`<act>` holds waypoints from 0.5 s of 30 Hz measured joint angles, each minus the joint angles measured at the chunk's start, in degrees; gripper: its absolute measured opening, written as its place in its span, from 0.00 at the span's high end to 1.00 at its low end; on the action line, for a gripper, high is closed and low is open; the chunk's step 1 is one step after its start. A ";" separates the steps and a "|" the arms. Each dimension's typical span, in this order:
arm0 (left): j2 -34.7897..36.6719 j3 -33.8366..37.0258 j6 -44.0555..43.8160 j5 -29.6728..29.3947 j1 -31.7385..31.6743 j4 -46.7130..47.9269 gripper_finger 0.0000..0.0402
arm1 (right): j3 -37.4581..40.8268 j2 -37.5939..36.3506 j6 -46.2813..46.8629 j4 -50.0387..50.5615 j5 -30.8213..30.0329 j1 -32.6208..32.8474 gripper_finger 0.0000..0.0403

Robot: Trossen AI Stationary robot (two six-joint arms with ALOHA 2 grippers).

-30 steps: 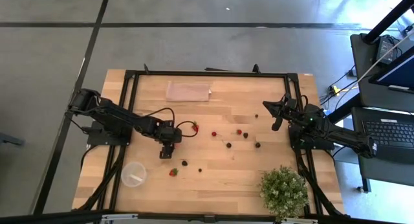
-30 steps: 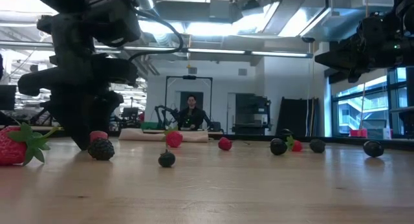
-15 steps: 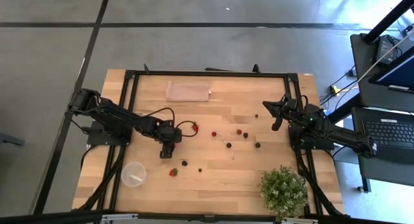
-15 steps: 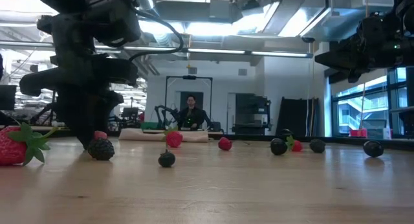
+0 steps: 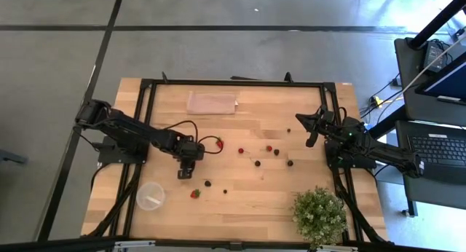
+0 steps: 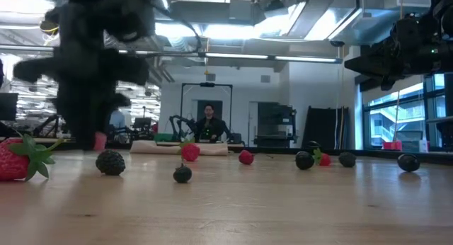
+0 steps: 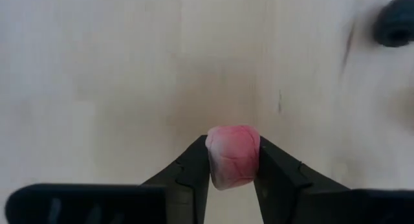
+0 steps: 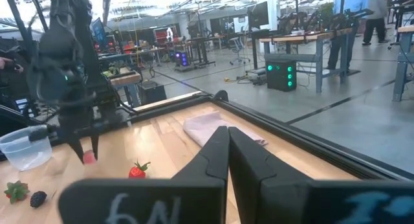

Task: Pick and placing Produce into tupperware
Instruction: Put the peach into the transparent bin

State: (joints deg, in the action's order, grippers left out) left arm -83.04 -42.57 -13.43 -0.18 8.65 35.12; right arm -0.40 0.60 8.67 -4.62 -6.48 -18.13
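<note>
My left gripper (image 5: 185,171) is shut on a small pinkish-red berry (image 7: 233,156), just above the table left of centre. The berry also shows in the low view (image 6: 100,140), clear of the wood. The clear round tupperware (image 5: 151,197) stands toward the near-left, apart from the gripper. A strawberry (image 5: 195,194), a blackberry (image 5: 208,183) and a small dark berry (image 5: 224,191) lie near the gripper. More red and dark fruits (image 5: 256,163) lie scattered at centre. My right gripper (image 5: 307,130) is shut and empty, raised at the table's right. My left gripper pinches the pinkish-red berry by its two opposite sides (image 7: 213,160) between its two fingertips (image 7: 275,169). The fingers come from above, pointing down. The berry is lifted clear of the table, and its end stands out beyond the fingertips.
A pinkish-tan cloth (image 5: 212,103) lies flat at the far edge. A bushy potted plant (image 5: 319,215) stands at the near right corner. A strawberry (image 5: 219,143) lies just right of my left arm. A person stands in the room far behind the table (image 6: 209,122).
My left gripper has gone up, taking the pinkish-red berry off the table; the berry now hangs clear above the wood beside the blackberry, which has stayed in place.
</note>
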 joint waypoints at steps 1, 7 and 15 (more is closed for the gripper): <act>0.55 -1.81 0.00 -0.28 -0.01 3.37 0.76 | 0.00 0.02 0.00 0.01 -0.02 0.00 0.97; 4.27 -13.97 0.56 1.16 0.11 24.35 0.76 | 0.00 0.02 -0.09 0.00 -0.02 0.00 0.97; 5.25 -29.62 -17.22 10.91 3.23 49.50 0.77 | 0.00 0.02 -0.06 0.07 -0.02 0.00 0.97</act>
State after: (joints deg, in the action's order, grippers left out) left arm -77.79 -72.19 -30.65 10.73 11.88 84.62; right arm -0.40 0.62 8.60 -4.55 -6.50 -18.13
